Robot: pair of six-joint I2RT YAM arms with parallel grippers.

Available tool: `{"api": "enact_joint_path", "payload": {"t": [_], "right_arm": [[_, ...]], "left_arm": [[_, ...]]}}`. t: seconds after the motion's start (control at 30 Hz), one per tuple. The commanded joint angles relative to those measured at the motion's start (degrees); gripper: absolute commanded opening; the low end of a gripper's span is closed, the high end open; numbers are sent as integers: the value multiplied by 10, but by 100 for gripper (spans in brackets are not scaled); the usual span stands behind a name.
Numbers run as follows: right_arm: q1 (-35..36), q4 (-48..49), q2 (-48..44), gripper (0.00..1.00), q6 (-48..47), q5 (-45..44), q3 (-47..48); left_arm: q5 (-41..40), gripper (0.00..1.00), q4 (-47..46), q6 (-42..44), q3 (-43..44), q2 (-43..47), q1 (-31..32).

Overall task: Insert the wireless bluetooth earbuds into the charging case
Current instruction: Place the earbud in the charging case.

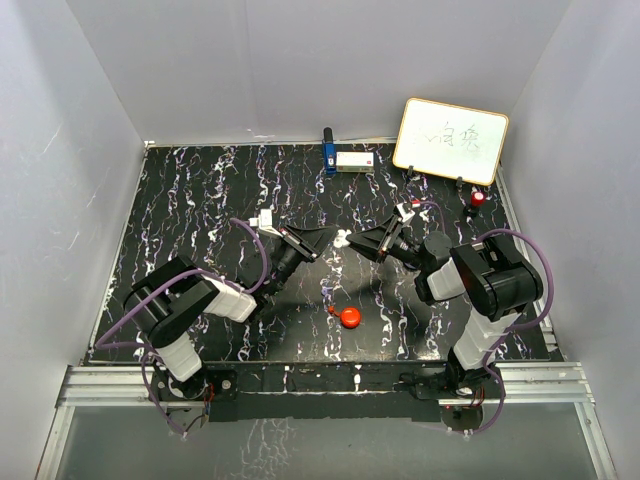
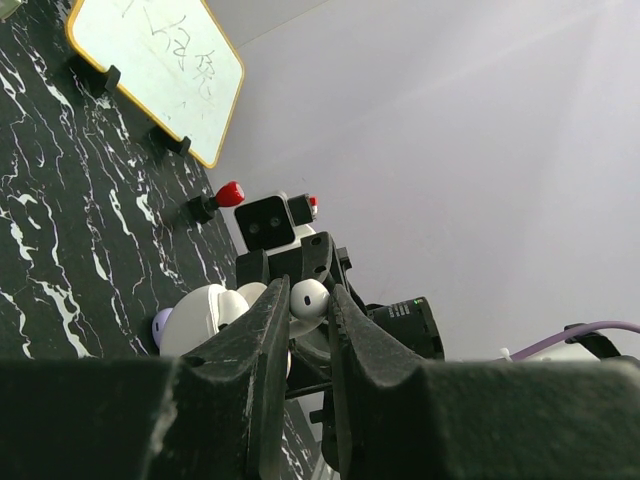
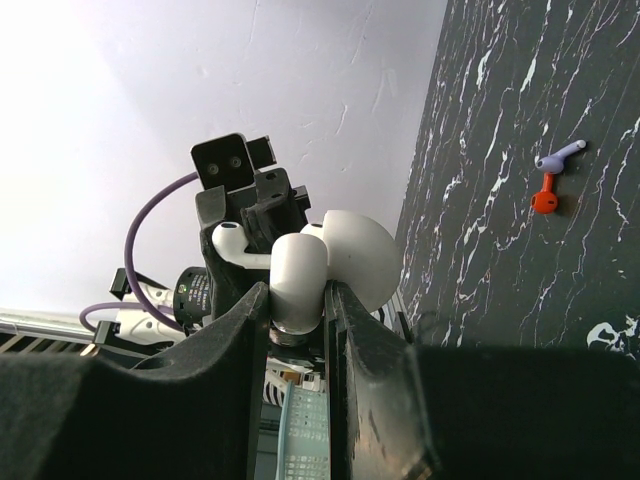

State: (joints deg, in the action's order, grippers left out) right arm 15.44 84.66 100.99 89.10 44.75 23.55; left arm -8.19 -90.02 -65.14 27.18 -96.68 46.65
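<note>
Two claws nose to nose over the middle of the black marbled worktop (image 1: 200, 200) from up top, left gripper (image 1: 322, 236) and right gripper (image 1: 355, 240). Who's got what?

Reply: Left wrist cam: left one's pinching a small white plastic earbud (image 2: 309, 297), with the glossy white rounded charging case (image 2: 203, 318) just beyond. Right wrist cam: right one's clamped on that case, lid looks flipped open, earbud stem lying toward it. I reckon it's the left arm's move.

Top cam overlooks the whole table (image 1: 200, 200); wrist cams face each other up close, both showing the charging case (image 2: 200, 316).
</note>
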Motion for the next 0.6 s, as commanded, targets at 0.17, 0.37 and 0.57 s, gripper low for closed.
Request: {"api": "enact_joint_path", "payload": {"t": [0.17,0.37,0.57], "right_arm": [[4,193,-8,0,5,-4,15],[3,194,-9,0,7,-4,14],[3,194,-26,0,8,-4,14]], "left_arm": [[-3,0,-123,6,12,13,4],[-3,0,-123,7,11,10,5],[-5,0,-123,10,10,8,5]]}}
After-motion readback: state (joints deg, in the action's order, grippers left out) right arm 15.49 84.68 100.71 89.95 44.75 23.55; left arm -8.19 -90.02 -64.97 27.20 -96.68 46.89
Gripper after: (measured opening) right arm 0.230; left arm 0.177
